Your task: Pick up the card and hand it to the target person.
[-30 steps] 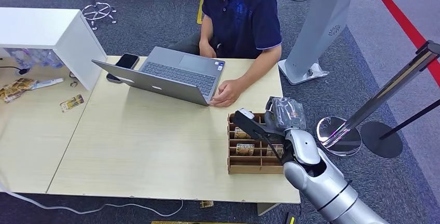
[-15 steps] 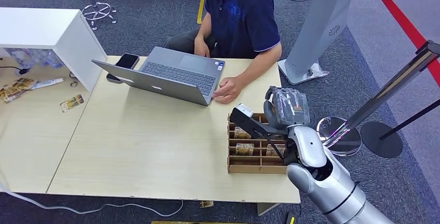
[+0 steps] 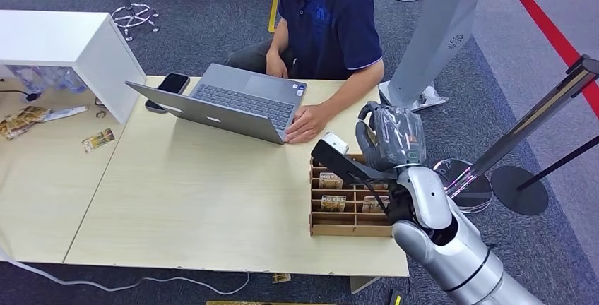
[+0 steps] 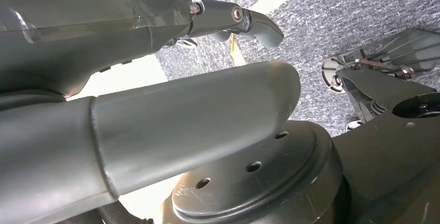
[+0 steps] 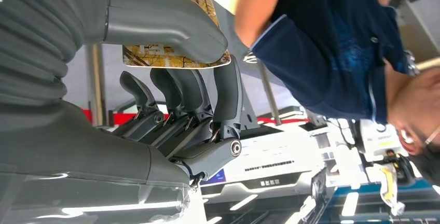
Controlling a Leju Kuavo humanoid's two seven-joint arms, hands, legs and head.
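Right robot hand (image 5: 171, 79) pinches card (image 5: 174, 22) between thumb and fingers, above wooden organizer (image 3: 346, 206), near person (image 3: 328, 22).

No legible text on the laptop (image 3: 233, 104) or the held card (image 5: 174, 53).

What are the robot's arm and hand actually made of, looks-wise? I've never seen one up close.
The right arm is a glossy silver tube with dark rings at the joints. The right hand is grey, wrapped in clear plastic film, with a black bracket beside the wrist. Up close it has a grey ribbed cover, a thick grey thumb and darker fingers with metal pins.
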